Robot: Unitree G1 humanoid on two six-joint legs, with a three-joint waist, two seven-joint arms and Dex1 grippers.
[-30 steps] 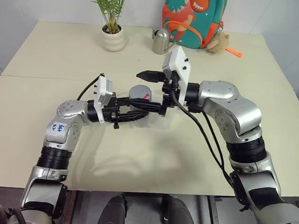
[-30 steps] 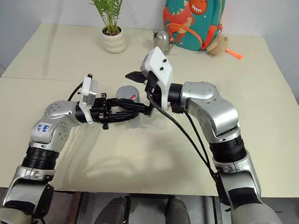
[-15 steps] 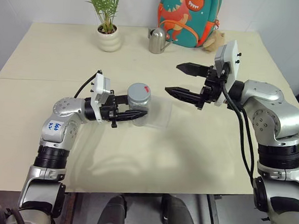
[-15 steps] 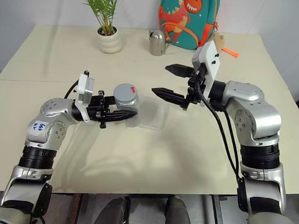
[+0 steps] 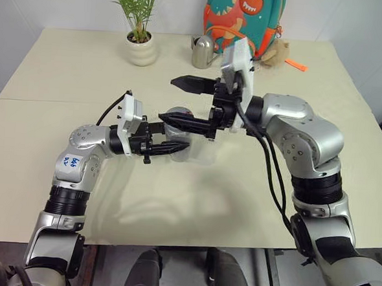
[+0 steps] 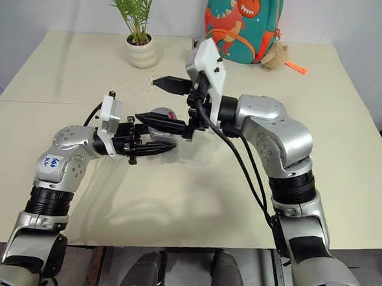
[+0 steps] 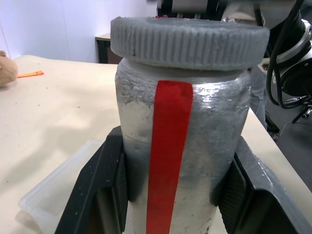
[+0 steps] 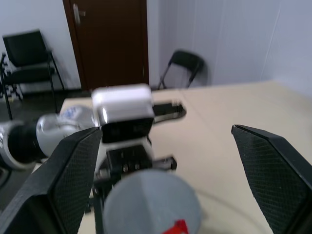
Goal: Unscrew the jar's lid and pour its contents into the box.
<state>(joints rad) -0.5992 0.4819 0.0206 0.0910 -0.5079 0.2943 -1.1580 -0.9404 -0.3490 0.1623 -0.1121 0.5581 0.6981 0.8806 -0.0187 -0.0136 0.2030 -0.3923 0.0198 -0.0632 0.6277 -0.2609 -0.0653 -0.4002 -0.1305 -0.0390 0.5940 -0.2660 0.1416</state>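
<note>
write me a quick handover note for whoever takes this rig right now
Left claw: shut on the jar, holding it upright above the table, by the box.
Right claw: open, fingers level, spread around the lid from the other side, not gripping it.
Box: on the table just to the right of the jar; whether anything is in it cannot be told.
Done: jar picked up and steadied.
Left: close right claw on lid, unscrew it, take it off, tip the jar over the box.

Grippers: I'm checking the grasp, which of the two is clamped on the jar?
The left gripper is shut on the jar; the right gripper is wide open above the lid.
</note>
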